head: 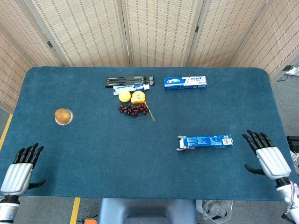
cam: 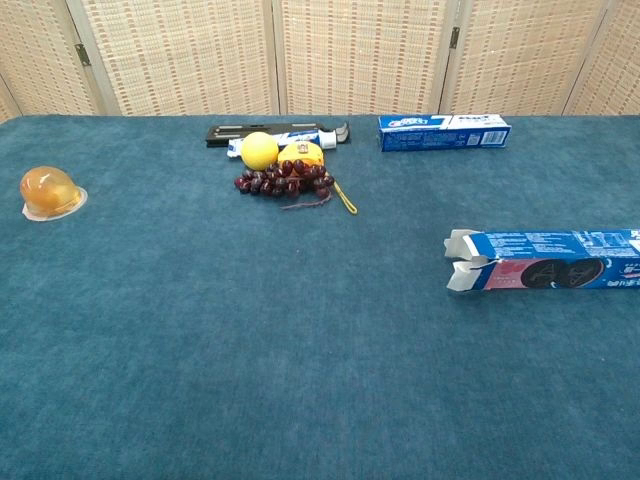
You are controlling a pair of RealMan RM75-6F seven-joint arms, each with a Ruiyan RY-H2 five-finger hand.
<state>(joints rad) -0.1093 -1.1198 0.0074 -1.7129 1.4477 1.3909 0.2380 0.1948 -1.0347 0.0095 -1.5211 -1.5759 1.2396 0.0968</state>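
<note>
Head view shows the right hand (head: 267,159) empty with fingers spread, just beside the cookie box (head: 205,141) lying flat on the tabletop (head: 93,144), right of centre. The left hand (head: 18,173) is likewise spread and empty. Likely light, crushable cardboard with one end torn open; best gripped across its long sides.

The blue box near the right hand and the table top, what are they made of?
The blue box looks like thin printed cardboard with a slight sheen: its open left end shows bent flaps with a plain grey inside. The table top seems covered in dark teal fabric, like felt or short carpet: it looks matte and faintly fuzzy. What lies under the cloth cannot be seen.
</note>
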